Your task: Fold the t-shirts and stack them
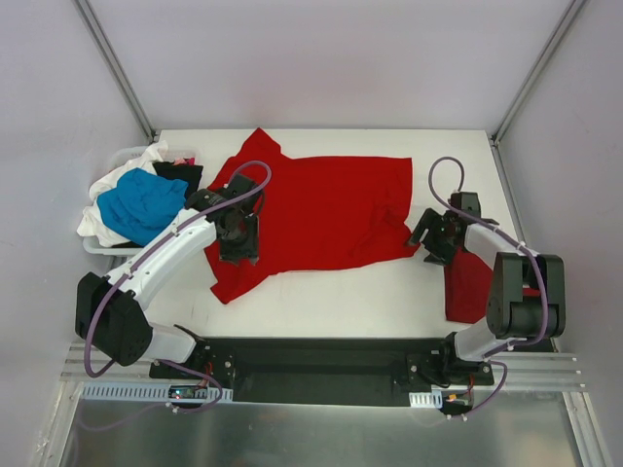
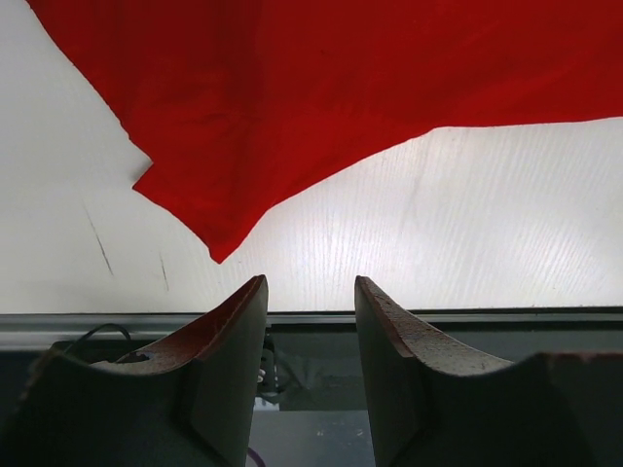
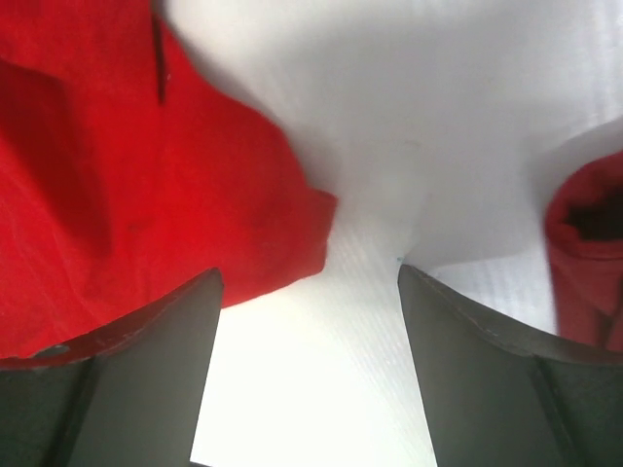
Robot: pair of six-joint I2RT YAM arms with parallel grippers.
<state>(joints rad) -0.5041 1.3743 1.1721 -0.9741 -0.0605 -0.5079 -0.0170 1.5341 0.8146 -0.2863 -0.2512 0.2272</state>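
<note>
A bright red t-shirt [image 1: 321, 214] lies spread out flat in the middle of the white table [image 1: 321, 302], one sleeve pointing to the back left. My left gripper [image 1: 238, 238] hovers over the shirt's left side; in the left wrist view it [image 2: 311, 292] is open, with nothing between its fingers and the shirt's sleeve corner [image 2: 219, 248] just beyond the tips. My right gripper [image 1: 428, 238] stands open at the shirt's right edge, and in the right wrist view it [image 3: 310, 282] holds nothing, the shirt's corner [image 3: 302, 224] reaching into view between the fingertips, just beyond them. A folded red t-shirt [image 1: 467, 287] lies at the right.
A white basket [image 1: 102, 248] at the table's left holds a blue shirt [image 1: 141, 204], white cloth [image 1: 117, 180] and a black shirt [image 1: 180, 173]. The folded red shirt [image 3: 584, 253] shows at the right wrist view's right edge. The table's front edge [image 2: 438, 316] runs below the left fingers.
</note>
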